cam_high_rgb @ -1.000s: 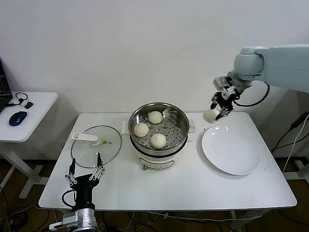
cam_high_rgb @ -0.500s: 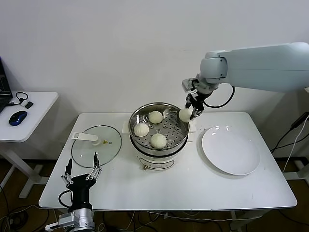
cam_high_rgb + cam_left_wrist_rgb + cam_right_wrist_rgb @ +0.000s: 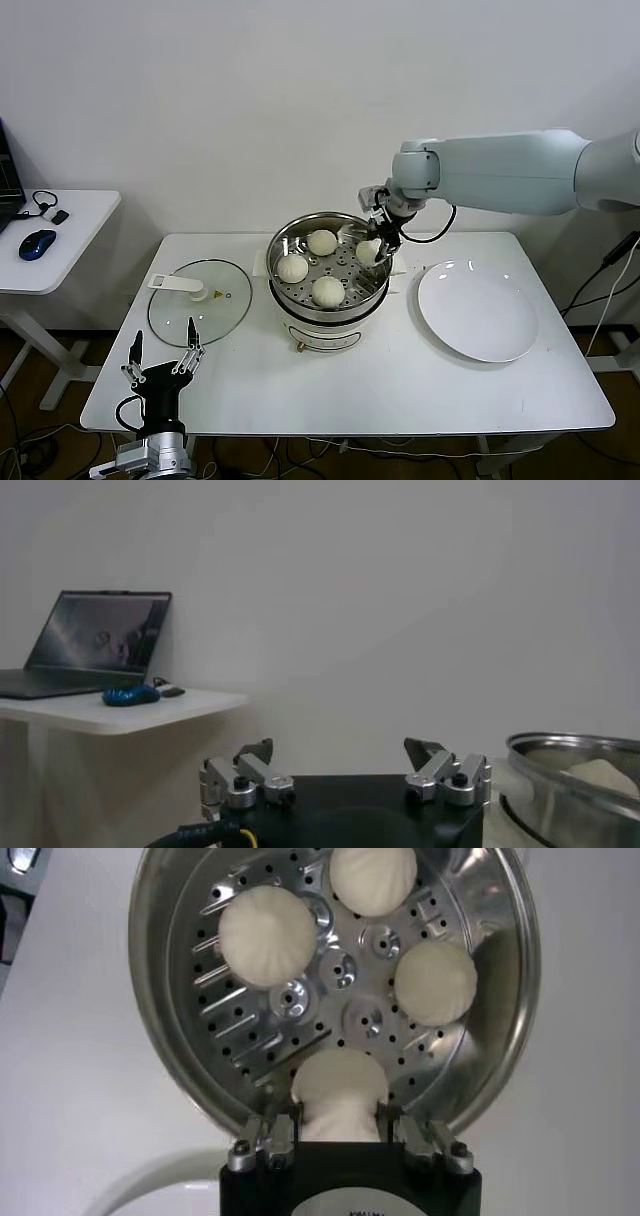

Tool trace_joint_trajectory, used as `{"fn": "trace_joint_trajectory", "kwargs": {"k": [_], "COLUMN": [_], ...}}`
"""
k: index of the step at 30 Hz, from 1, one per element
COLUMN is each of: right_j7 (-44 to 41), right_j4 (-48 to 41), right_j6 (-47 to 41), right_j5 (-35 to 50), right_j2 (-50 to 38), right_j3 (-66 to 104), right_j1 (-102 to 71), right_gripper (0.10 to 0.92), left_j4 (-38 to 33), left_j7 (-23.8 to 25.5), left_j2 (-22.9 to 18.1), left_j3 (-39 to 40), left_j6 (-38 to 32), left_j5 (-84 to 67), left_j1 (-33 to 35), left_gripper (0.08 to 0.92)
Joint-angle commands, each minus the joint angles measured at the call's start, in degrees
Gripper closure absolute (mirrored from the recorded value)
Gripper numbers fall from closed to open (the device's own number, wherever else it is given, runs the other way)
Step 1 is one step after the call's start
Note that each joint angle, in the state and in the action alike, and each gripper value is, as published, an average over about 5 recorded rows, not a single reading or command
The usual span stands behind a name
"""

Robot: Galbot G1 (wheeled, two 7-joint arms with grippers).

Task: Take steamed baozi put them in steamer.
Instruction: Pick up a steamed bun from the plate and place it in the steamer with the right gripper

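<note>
My right gripper [image 3: 374,247] clamps the fourth baozi [image 3: 340,1091] just inside the steamer's [image 3: 290,300] right rim (three inside already); releasing here sets it down in the tray.

The head camera is looking forward and down over the whole desk [image 3: 400,390] from far. The left wrist camera is sitting low, facing level across its own gripper [image 3: 345,777] toward the wall. The right wrist camera is looking straight down, very near, into the steamer [image 3: 330,983] — the part all three views are sharing.
</note>
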Motion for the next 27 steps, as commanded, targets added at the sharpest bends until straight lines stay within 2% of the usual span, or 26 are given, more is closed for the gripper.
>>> {"fn": "trace_joint_trajectory", "kwargs": {"k": [1,10,21,27], "right_j7": [0.77,0.78,-1.23,-3.48], "right_j4": [-2.11,-1.56,-1.5,0.09], "right_j6": [-0.55,-0.51,-0.53,-0.24], "right_j5": [-0.8,-1.06,2.6,4.69], "right_j2": [0.75,0.23,0.28,-1.15], "right_j3": [2.01,2.22,1.91,0.46], "right_j1": [-4.79,-4.19,-0.6,3.48], "right_gripper": [0.508,0.497,0.228,0.203], "left_j4": [0.19,0.05,-0.3,-0.91], "left_j7": [0.0,-0.03,0.01,0.09], "left_j2": [-1.74,-1.85,-2.05,-2.08], "left_j3": [-0.11,-0.02,0.11,0.18], "left_j6": [-0.04,-0.09,-0.14,0.09], "left_j5": [-0.01,0.02,0.21,0.33], "left_j1": [-0.05,-0.1,-0.06,0.08], "left_gripper": [0.177,0.177,0.177,0.177]}}
